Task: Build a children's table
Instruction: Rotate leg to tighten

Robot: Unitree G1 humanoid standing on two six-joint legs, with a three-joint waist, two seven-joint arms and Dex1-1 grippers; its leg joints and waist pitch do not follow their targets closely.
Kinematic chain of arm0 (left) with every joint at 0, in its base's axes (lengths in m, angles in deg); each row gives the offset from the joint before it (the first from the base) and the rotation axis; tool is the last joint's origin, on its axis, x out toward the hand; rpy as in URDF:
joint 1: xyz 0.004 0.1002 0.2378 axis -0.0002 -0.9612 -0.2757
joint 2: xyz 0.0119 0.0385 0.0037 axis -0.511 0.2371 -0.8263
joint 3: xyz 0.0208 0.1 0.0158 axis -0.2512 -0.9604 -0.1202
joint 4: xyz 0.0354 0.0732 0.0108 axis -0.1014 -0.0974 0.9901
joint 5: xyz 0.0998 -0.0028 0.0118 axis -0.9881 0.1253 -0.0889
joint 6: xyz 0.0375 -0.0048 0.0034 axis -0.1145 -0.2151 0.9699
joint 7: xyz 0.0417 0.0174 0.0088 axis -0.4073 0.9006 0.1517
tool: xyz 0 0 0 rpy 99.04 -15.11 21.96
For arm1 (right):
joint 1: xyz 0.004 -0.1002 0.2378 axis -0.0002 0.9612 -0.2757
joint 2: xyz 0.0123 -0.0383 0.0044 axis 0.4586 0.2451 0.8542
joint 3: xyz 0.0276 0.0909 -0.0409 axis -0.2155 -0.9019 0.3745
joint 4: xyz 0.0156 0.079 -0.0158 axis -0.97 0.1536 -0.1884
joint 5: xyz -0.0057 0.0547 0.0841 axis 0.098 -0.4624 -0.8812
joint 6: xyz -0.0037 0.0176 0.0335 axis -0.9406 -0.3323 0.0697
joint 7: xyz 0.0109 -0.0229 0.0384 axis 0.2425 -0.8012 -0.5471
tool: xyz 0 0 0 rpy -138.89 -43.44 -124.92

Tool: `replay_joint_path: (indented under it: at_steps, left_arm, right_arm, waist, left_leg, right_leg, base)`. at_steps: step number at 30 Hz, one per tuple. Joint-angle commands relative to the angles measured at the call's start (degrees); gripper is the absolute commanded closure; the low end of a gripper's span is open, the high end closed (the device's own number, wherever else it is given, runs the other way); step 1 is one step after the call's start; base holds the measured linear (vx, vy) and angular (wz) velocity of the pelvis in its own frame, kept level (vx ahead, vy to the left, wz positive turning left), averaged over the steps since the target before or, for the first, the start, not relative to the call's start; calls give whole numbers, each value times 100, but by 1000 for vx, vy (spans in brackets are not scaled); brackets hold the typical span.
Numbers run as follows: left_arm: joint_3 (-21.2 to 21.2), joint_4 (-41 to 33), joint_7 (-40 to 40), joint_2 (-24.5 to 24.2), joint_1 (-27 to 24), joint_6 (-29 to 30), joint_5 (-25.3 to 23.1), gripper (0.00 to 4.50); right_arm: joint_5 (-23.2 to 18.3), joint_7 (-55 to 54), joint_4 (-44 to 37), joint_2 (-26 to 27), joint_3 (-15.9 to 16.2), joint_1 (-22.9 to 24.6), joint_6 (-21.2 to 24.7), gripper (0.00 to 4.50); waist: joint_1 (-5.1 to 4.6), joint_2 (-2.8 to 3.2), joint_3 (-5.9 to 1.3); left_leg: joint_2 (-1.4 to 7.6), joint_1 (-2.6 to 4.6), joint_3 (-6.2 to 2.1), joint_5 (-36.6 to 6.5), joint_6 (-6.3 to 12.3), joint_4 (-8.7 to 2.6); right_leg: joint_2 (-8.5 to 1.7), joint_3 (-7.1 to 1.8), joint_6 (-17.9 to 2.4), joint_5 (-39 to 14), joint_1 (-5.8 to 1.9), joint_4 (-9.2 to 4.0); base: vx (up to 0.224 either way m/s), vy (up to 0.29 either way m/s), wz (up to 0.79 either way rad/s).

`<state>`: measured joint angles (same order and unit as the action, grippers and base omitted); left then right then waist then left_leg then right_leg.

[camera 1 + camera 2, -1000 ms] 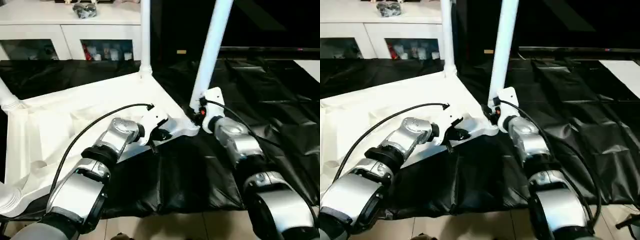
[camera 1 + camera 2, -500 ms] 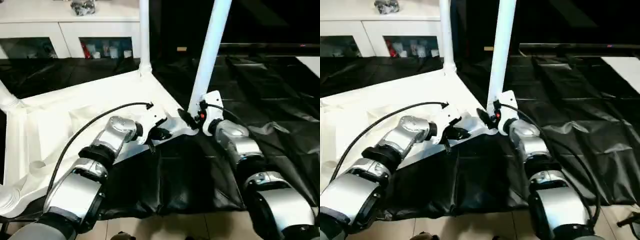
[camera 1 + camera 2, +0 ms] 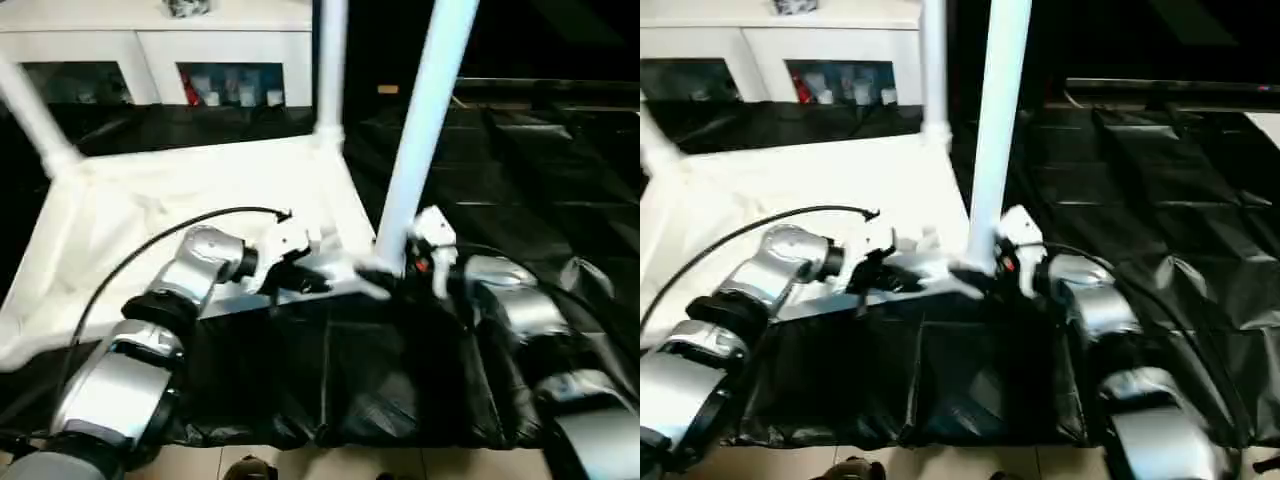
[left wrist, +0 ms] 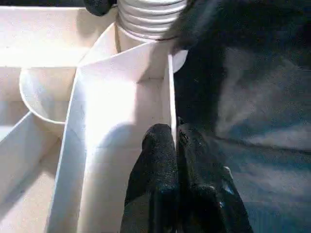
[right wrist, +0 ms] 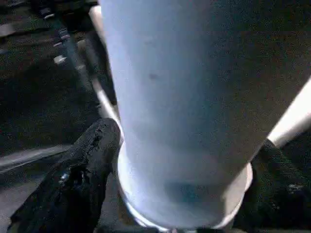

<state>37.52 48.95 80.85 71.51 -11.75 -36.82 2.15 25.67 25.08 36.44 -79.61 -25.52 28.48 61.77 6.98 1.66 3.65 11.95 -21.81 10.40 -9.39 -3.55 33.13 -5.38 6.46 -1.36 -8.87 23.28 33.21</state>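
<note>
The tabletop [image 3: 190, 200] lies upside down on black sheeting [image 3: 520, 180], occupying the left and centre of the left eye view, ribbed underside facing up. Three legs stand in its corner sockets: one at the upper left [image 3: 35, 120], one at the top centre [image 3: 328, 70], and the near leg [image 3: 425, 130], which rises from the corner just right of centre and leaves the frame at the top.

The left gripper [image 4: 175, 145] is pinched shut on the thin upright side wall of the tabletop, one finger on each face of the wall, a short way along from the near leg's socket [image 4: 146, 22]. In the left eye view it sits at centre, on the near edge of the tabletop.

The right gripper [image 5: 180, 160] stands spread wide around the base of the near leg, one finger [image 5: 82, 165] to each side. In the right wrist view a finger appears to lie against the leg's collar; whether either finger presses on it cannot be determined.

Judged hazards from this state:
- The near leg leans slightly in the head views. If it is not fully seated, a nudge from the spread right fingers could tilt or loosen it.
- The side wall is thin plastic. A sideways pull by the left gripper could flex it or let it slip free.
- The sheeting is wrinkled and loose; the tabletop may slide on it under any push.
</note>
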Motion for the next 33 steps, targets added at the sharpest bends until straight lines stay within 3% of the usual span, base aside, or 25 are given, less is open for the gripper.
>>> replay_joint_path:
  at_steps: [1, 3, 5, 16, 18, 19, 21, 23, 26, 27, 33]
  left_arm:
    - [-84, -244, 234, 103, 54, -197, 90, 450]
    - [-86, -255, 335, 80, 44, -232, 101, 450]
    - [-111, -246, 506, 48, 28, -266, 100, 450]
    - [-36, -189, 445, 117, -7, -135, 140, 450]
    - [40, -129, 145, 211, 28, 37, 134, 450]
    - [125, -39, -233, 332, 87, 184, 126, 450]
    - [206, 64, -694, 489, 167, 322, 104, 450]
    - [218, 132, -1017, 595, 221, 400, 50, 450]
    - [274, 319, -2180, 1106, 422, 620, -86, 450]
    - [274, 319, -2180, 1106, 422, 620, -86, 450]
    - [201, 415, -2544, 1327, 461, 567, -210, 450]
  right_arm:
    - [-19, 271, -219, 9, 185, 57, 95, 124]
    - [-54, 370, -319, -28, 187, 87, 132, 124]
    - [-65, 483, -523, -109, 220, 142, 241, 156]
    - [-149, 442, -839, 45, 263, 449, 614, 173]
    - [-104, -68, -716, 236, 122, 451, 588, 173]
    - [2, -841, -445, 482, -68, 371, 547, 173]
    - [38, -1640, -139, 751, -302, 255, 649, 173]
    - [27, -2054, 35, 917, -420, 181, 685, 174]
    - [119, -3812, 788, 1598, -779, -240, 628, 174]
    - [119, -3812, 788, 1598, -779, -240, 628, 174]
    - [261, -4191, 1222, 1942, -780, -518, 115, 174]
  waist:
    - [-4, 30, -472]
    - [0, 19, -461]
    - [7, -8, -458]
    - [42, -37, -489]
    - [66, -44, -480]
    - [54, -38, -472]
    - [11, -46, -441]
    - [-80, -58, -413]
    - [-154, -23, -412]
    - [-178, -23, -410]
    - [-205, -34, -431]
  left_leg:
    - [199, 162, -14, -1440, 396, -348]
    - [201, 179, -11, -1563, 301, -363]
    - [202, 179, 0, -1563, 259, -368]
    - [185, 125, 21, -1109, 436, -322]
    - [192, 140, 19, -1171, 365, -332]
    - [197, 144, 24, -1189, 300, -333]
    - [169, 141, -2, -1475, 101, -362]
    - [149, 190, -10, -1746, -15, -373]
    - [135, 194, -37, -1844, -93, -381]
    - [127, 203, -35, -1861, -120, -382]
    - [105, 160, -19, -1694, 86, -369]
  right_leg:
    - [-360, -307, -1515, -921, -322, -298]
    - [-350, -318, -1465, -1145, -310, -319]
    - [-351, -339, -1427, -1239, -306, -315]
    - [-363, -361, -1408, -949, -322, -257]
    - [-369, -362, -1347, -1152, -304, -279]
    - [-375, -373, -1327, -1225, -280, -279]
    - [-389, -357, -1212, -1795, -282, -331]
    - [-378, -364, -1053, -2287, -247, -405]
    - [-388, -359, -955, -2511, -248, -436]
    - [-378, -357, -935, -2553, -233, -449]
    - [-353, -357, -919, -2206, -276, -445]
  base:
    - [0, 0, 0]
    - [0, 0, 0]
    - [0, 0, 0]
    - [0, 0, 0]
    - [0, 0, 0]
    - [0, 0, 0]
    - [0, 0, 0]
    - [0, 0, 0]
    - [0, 0, 0]
    - [0, 0, 0]
    - [0, 0, 0]
